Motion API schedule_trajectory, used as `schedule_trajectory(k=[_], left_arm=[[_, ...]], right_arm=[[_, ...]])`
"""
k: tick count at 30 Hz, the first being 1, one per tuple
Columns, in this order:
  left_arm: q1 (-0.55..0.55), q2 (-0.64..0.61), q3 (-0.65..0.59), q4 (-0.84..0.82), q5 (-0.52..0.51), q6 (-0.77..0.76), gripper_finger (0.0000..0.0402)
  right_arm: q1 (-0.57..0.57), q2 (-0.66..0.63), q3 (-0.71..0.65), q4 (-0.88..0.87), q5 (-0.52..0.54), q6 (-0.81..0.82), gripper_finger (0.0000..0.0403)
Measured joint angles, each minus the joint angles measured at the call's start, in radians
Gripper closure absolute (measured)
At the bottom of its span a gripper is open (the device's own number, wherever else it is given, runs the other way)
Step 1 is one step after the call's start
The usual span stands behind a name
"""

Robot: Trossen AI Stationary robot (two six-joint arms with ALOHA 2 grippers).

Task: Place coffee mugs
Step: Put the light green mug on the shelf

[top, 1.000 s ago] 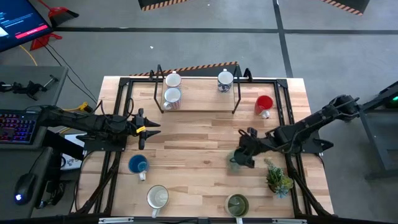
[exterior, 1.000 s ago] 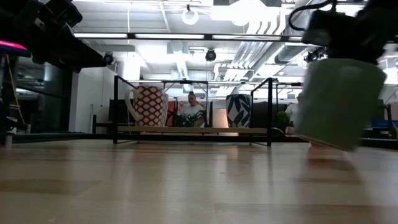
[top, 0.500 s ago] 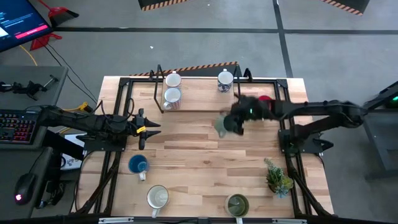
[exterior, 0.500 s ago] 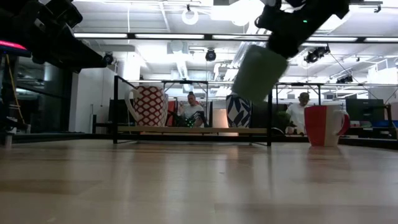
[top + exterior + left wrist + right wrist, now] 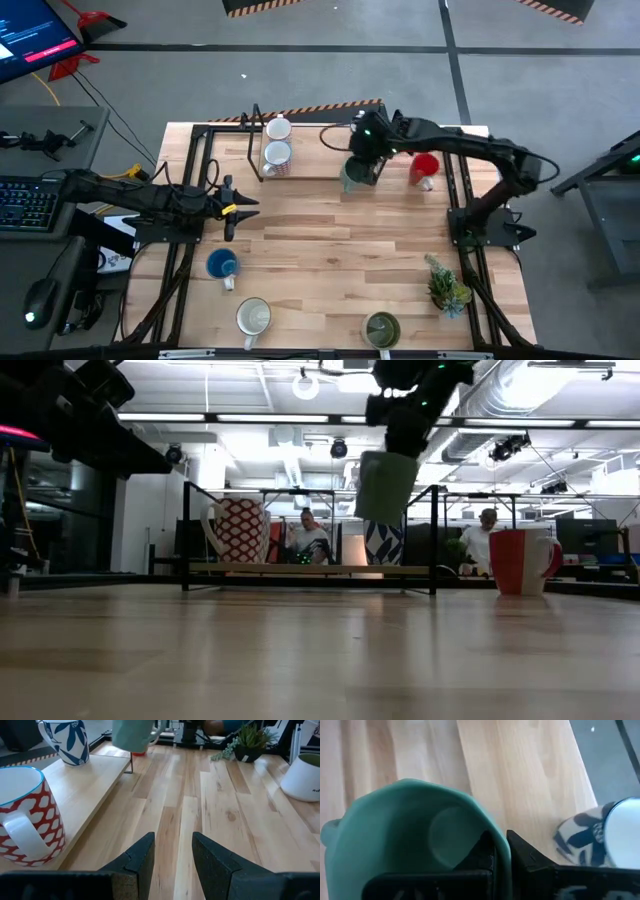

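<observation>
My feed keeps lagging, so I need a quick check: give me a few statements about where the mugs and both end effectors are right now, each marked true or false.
1. The right end effector grips the teal mug by its rim. True.
2. The teal mug rests on the tabletop. False: the low view shows it in the air, by the raised shelf.
3. The left end effector is open and holds nothing. True.
4. The red mug stands on the shelf. False: it is on the table, beside the shelf.
5. The blue mug is on the table near the left end effector. True.
</observation>
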Motion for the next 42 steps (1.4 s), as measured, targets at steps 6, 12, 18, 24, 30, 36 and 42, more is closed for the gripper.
schedule_trajectory(k=[6, 12, 18, 24, 30, 36, 42], left_arm=[[0.000, 0.019, 0.000, 0.001, 0.000, 0.000, 0.0280], [0.000, 0.031, 0.000, 0.000, 0.000, 0.000, 0.0280], [0.000, 0.031, 0.000, 0.005, 0.000, 0.000, 0.0280], [0.000, 0.031, 0.000, 0.005, 0.000, 0.000, 0.0280], [0.000, 0.031, 0.000, 0.005, 0.000, 0.000, 0.0280], [0.000, 0.031, 0.000, 0.005, 0.000, 0.000, 0.0280], [0.000, 0.031, 0.000, 0.005, 0.000, 0.000, 0.0280]], right_arm=[[-0.089, 0.117, 0.131, -0.088, -0.064, -0.032, 0.0403], [-0.155, 0.173, 0.134, -0.119, -0.062, -0.033, 0.0403], [-0.187, 0.215, 0.133, -0.111, -0.068, -0.053, 0.0403], [-0.220, 0.232, 0.132, -0.108, -0.062, -0.075, 0.0403], [-0.233, 0.233, 0.132, -0.130, -0.078, -0.076, 0.0403], [-0.232, 0.233, 0.132, -0.140, -0.093, -0.075, 0.0403], [-0.232, 0.243, 0.132, -0.140, -0.097, -0.069, 0.0403]])
